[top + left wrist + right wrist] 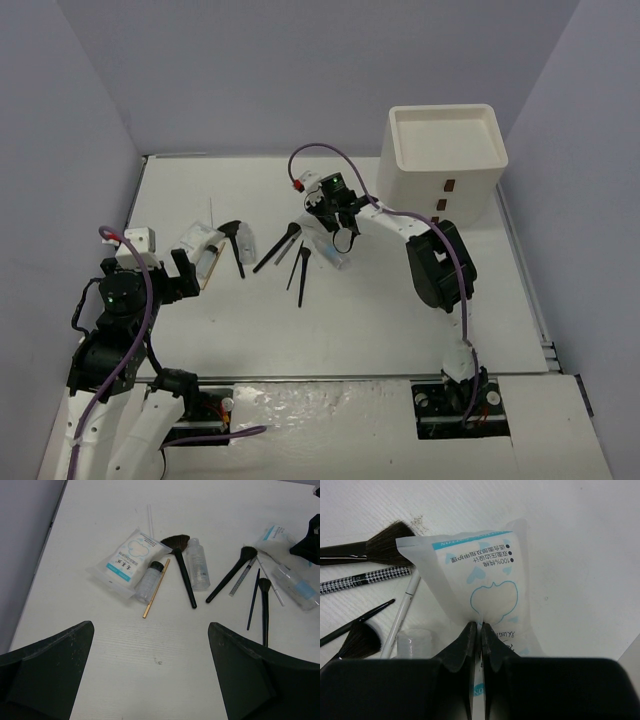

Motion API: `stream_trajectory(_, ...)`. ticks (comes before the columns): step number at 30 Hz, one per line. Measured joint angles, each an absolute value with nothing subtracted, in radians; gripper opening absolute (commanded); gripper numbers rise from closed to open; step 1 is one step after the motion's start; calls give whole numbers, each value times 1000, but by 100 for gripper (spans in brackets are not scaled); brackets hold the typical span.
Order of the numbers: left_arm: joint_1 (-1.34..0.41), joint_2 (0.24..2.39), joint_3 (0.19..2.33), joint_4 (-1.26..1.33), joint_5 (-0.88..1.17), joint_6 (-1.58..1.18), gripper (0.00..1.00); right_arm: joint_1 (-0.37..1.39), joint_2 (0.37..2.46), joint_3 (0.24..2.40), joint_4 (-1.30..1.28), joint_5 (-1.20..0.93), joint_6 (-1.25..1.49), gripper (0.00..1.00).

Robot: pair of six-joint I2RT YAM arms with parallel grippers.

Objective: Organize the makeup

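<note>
The right gripper [480,626] has its fingers closed on the printed face of a sachet [487,575] near the middle of the table [400,300]. The sachet is a white, semi-clear packet with a blue band, small blue hearts and a blue cloud outline. Its black text, upside-down in the wrist view, begins "100%" and runs on in Chinese characters; the band's lettering is too small to read. Beside it lie a black brush [375,547], a houndstooth-patterned pencil [365,577] and a thin white stick [402,615].

The left gripper [150,627] hangs with its fingers wide apart, holding nothing, above bare table. Ahead of it lies a second sachet [127,560] of the same print, touching a small vial [149,582], with a wooden stick [156,590], a fan brush [182,570] and a clear bottle [197,562] alongside.
</note>
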State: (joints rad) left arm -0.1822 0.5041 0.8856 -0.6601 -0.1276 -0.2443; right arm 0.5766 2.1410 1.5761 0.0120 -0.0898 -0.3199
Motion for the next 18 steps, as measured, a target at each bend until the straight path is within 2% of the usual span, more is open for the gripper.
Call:
stream_trajectory(8, -182, 504, 886, -660, -128, -244, 97, 588, 2059, 1614, -25, -53, -319, 0)
stream_trajectory(18, -182, 504, 886, -660, -128, -244, 97, 555, 1660, 1783, -26, 197, -327, 0)
